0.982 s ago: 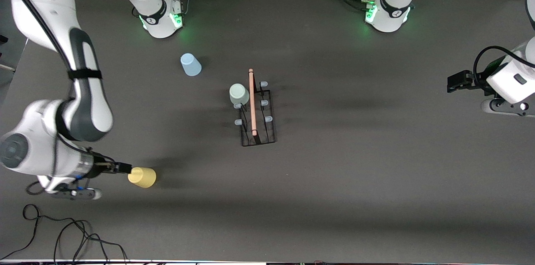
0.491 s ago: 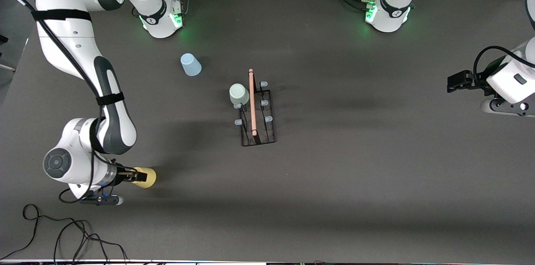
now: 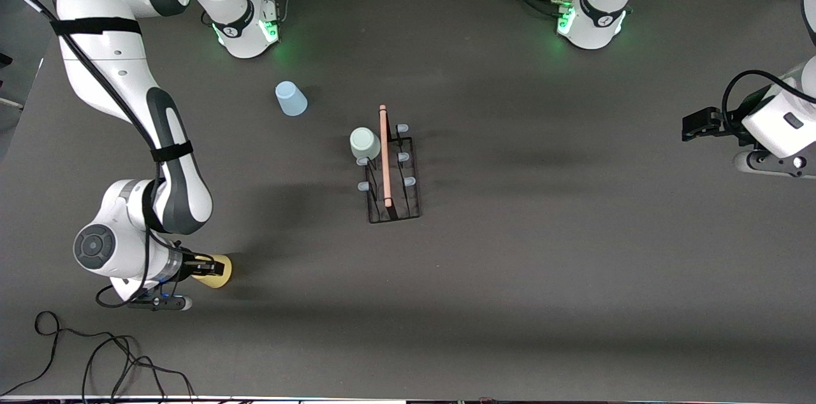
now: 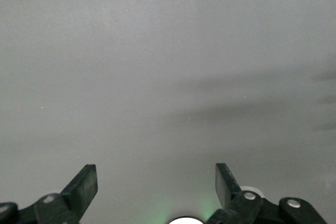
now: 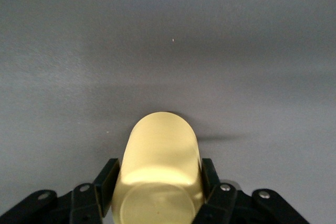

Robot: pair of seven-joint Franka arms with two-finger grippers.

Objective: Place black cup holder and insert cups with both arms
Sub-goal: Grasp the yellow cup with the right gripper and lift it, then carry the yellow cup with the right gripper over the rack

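The black cup holder (image 3: 393, 182) stands mid-table with its wooden rod (image 3: 384, 155) on top. A pale grey-green cup (image 3: 364, 143) sits upside down on one of its pegs. A light blue cup (image 3: 291, 99) stands upside down on the table, nearer the right arm's base. The yellow cup (image 3: 218, 270) (image 5: 160, 145) stands upside down toward the right arm's end, near the front camera. My right gripper (image 3: 210, 269) (image 5: 157, 174) is shut on it, a finger on each side of its base end. My left gripper (image 3: 693, 125) (image 4: 155, 174) waits open over the left arm's end of the table, holding nothing.
Loose black cables (image 3: 95, 359) lie at the table's front edge toward the right arm's end. Two green-lit arm bases (image 3: 245, 25) (image 3: 590, 21) stand along the back. Bare dark table (image 3: 542, 264) surrounds the holder.
My right arm came down from above; its fingers slid over the yellow cup's base end and closed on it. The cup shifted slightly. The left arm stayed put.
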